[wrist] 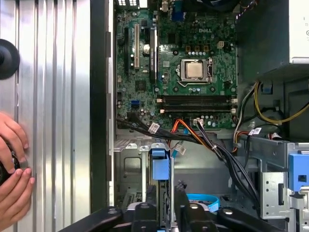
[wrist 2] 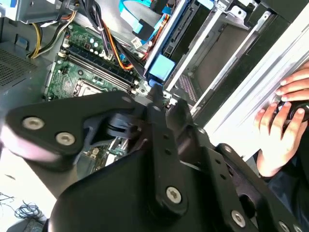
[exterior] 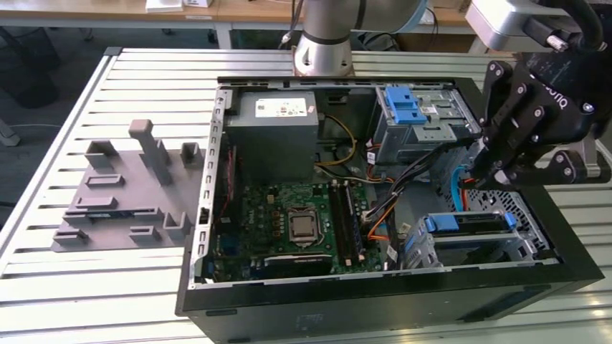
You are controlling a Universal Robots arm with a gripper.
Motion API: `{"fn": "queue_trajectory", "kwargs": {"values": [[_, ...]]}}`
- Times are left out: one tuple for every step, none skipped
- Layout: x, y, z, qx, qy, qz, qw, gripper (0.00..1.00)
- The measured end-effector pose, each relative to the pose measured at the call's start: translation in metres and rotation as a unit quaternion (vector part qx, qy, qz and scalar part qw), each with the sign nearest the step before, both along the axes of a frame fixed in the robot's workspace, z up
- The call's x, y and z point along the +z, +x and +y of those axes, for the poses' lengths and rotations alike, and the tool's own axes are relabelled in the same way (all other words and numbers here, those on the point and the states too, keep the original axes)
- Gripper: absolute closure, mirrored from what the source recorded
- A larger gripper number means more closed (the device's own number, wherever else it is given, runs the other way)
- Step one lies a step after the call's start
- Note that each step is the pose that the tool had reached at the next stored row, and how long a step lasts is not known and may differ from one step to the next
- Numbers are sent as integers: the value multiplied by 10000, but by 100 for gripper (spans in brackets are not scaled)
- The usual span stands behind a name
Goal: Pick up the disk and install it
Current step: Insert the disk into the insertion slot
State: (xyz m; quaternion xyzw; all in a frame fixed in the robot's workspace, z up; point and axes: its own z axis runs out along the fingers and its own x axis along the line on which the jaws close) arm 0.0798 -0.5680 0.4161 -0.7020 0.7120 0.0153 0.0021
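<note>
The black metal end effector (wrist: 164, 205) is partly open at the drive bay, lower centre, beside one green motherboard (wrist: 176, 63)

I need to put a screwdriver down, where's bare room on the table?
The ribbed table lies bare between the grey fixture block and its near edge. Inside the computer case it is crowded: cables, motherboard, tool.
</note>
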Motion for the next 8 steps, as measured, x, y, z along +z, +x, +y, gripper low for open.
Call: {"fn": "queue_trajectory", "kwargs": {"values": [[-1, 0, 0, 0, 1, 0, 10000, 70], [-2, 0, 0, 0, 1, 0, 10000, 76], [-3, 0, 0, 0, 2, 0, 10000, 81], [-3, 0, 0, 0, 2, 0, 10000, 81], [-3, 0, 0, 0, 2, 0, 10000, 87], [-3, 0, 0, 0, 2, 0, 10000, 89], [-3, 0, 0, 0, 2, 0, 10000, 89], [-3, 0, 0, 0, 2, 0, 10000, 89]]}}
